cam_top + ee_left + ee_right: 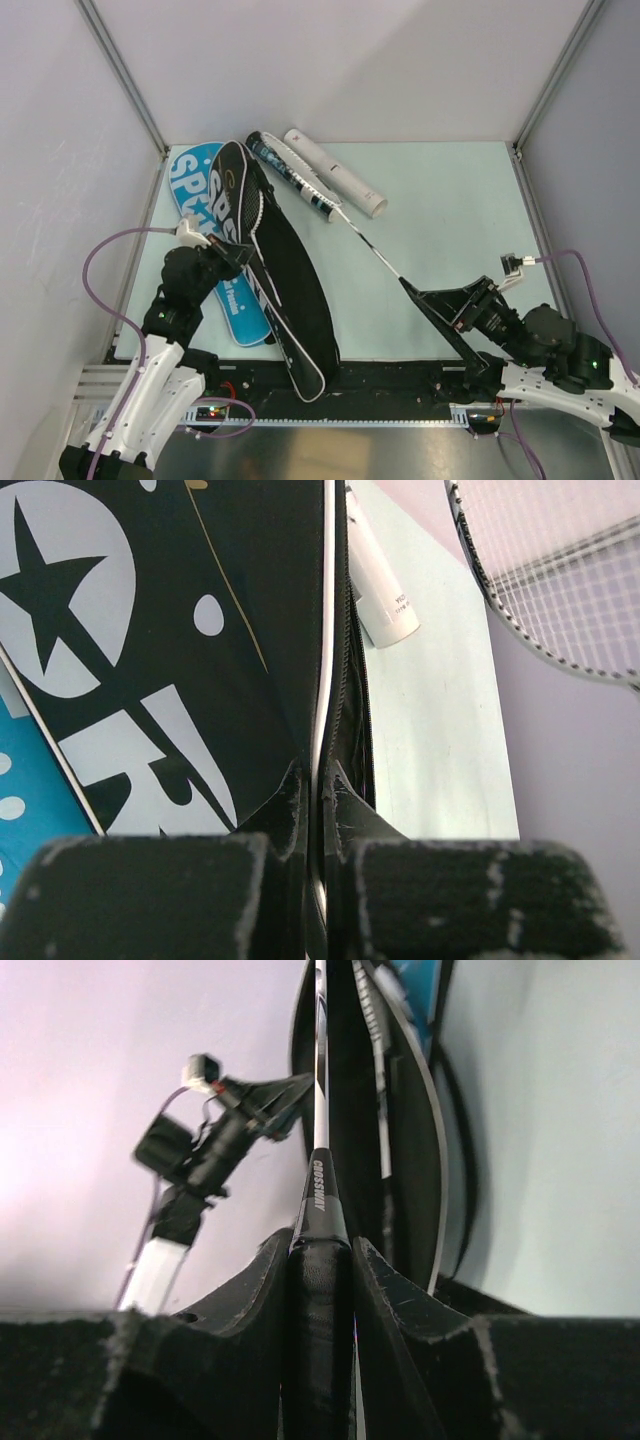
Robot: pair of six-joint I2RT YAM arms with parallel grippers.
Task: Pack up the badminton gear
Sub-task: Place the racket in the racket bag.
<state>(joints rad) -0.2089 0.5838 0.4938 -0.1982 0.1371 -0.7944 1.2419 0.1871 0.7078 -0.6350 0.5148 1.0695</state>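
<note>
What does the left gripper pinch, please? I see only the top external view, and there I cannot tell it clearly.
Observer: The left gripper is shut on the white-piped edge of the black racket bag, right beside its zipper teeth.
Operator: And on the other side, where exactly is the grip?
Observer: The right gripper clamps the black wrapped racket handle, just under the cone printed CROSSWAY.

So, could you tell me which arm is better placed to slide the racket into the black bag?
Probably right: the right hand grips the racket by its handle; the left hand pinches the black bag.
</note>
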